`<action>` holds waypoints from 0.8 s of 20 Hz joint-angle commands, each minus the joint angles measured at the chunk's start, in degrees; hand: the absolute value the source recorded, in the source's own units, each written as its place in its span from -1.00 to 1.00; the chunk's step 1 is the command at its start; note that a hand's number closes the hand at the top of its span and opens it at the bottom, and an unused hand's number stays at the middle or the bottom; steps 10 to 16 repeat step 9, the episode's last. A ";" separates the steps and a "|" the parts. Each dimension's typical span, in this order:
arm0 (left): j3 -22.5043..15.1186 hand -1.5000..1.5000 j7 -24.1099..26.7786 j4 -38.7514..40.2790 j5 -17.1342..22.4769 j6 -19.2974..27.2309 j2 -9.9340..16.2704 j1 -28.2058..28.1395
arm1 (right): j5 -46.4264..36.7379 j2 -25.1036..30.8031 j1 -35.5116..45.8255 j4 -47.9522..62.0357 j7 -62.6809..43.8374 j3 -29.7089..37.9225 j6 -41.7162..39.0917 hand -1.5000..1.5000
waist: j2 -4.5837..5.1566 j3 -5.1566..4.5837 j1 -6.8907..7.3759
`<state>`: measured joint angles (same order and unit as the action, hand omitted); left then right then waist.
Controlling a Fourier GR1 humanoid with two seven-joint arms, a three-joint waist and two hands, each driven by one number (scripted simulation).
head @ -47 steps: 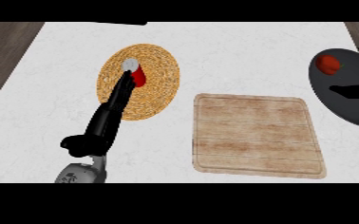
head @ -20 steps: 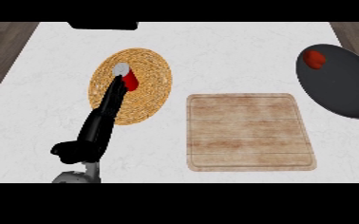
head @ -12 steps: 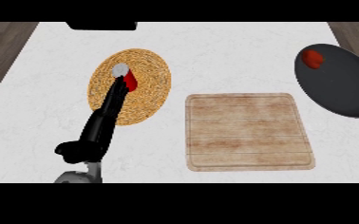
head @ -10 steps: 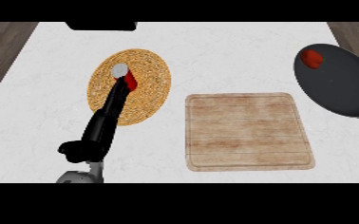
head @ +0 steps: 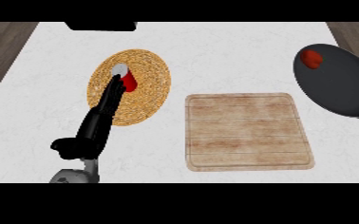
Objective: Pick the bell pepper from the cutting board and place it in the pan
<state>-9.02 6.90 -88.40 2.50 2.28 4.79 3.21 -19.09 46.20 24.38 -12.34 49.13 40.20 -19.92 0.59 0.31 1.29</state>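
Pepper (head: 310, 58) sits in the pan (head: 335, 92) upper right, probably light and slick, so grab its middle; the left hand's fingers are extended & flat.

Only the left arm shows, grey forearm at the lower left w/ its black hand (head: 105, 109) stretched straight up the view, fingers (head: 116, 83) extended & flat, thumb sticking out left near the wrist.
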 commanded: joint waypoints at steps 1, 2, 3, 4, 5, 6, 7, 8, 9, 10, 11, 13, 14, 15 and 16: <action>-0.96 0.00 0.41 -0.17 -0.40 0.59 -1.52 -0.91 | 0.33 0.97 -0.44 0.94 4.55 -0.37 -4.94 -1.00 | 0.00 0.02 0.16; -2.04 0.00 -1.68 -2.35 -1.45 1.60 -1.91 -0.19 | -0.77 -0.77 -0.72 0.60 5.50 -1.33 -1.61 -1.00 | 0.08 0.10 0.51; 1.16 0.00 -0.86 0.42 0.18 -0.07 -0.01 1.48 | -0.37 0.45 -0.52 0.46 5.01 -1.52 -3.41 -1.00 | -0.05 -0.03 -0.08; -0.33 0.00 -0.55 -1.65 -0.70 0.14 -0.22 -0.99 | -0.13 0.75 -0.43 0.17 5.35 -1.49 -3.06 -1.00 | -0.12 -0.04 0.04; -0.38 0.00 -2.40 -2.64 -0.28 0.26 -0.60 0.02 | 0.10 0.60 -1.80 0.27 6.95 -1.31 -2.28 -1.00 | -0.12 -0.02 -0.07; -0.47 0.00 1.76 3.06 -1.98 1.57 -2.15 1.10 | -0.24 -0.52 -1.42 -0.10 7.81 -1.66 -0.47 -1.00 | 0.06 0.00 -0.20; -1.99 0.00 2.33 2.33 -2.74 1.32 -2.40 -0.65 | -0.39 1.04 -1.48 0.16 7.15 -1.69 -0.15 -1.00 | 0.06 0.02 0.01; -2.81 0.00 0.62 -0.80 -2.99 1.48 -2.37 -1.47 | -0.53 -0.26 -0.71 -0.51 6.85 -2.27 2.30 -1.00 | -0.15 -0.05 -0.01; 0.01 0.00 -0.10 0.89 -1.47 1.24 -1.57 0.71 | -0.11 1.75 -0.65 -0.25 6.83 -1.90 0.51 -1.00 | -0.07 -0.03 -0.09; 0.01 0.00 -0.10 0.89 -1.47 1.24 -1.57 0.71 | -0.11 1.75 -0.65 -0.25 6.83 -1.90 0.51 -1.00 | -0.07 -0.03 -0.09; 0.01 0.00 -0.10 0.89 -1.47 1.24 -1.57 0.71 | -0.11 1.75 -0.65 -0.25 6.83 -1.90 0.51 -1.00 | -0.07 -0.03 -0.09; 0.01 0.00 -0.10 0.89 -1.47 1.24 -1.57 0.71 | -0.11 1.75 -0.65 -0.25 6.83 -1.90 0.51 -1.00 | -0.07 -0.03 -0.09; 0.01 0.00 -0.10 0.89 -1.47 1.24 -1.57 0.71 | -0.11 1.75 -0.65 -0.25 6.83 -1.90 0.51 -1.00 | -0.07 -0.03 -0.09; 0.01 0.00 -0.10 0.89 -1.47 1.24 -1.57 0.71 | -0.11 1.75 -0.65 -0.25 6.83 -1.90 0.51 -1.00 | -0.07 -0.03 -0.09; 0.01 0.00 -0.10 0.89 -1.47 1.24 -1.57 0.71 | -0.11 1.75 -0.65 -0.25 6.83 -1.90 0.51 -1.00 | -0.07 -0.03 -0.09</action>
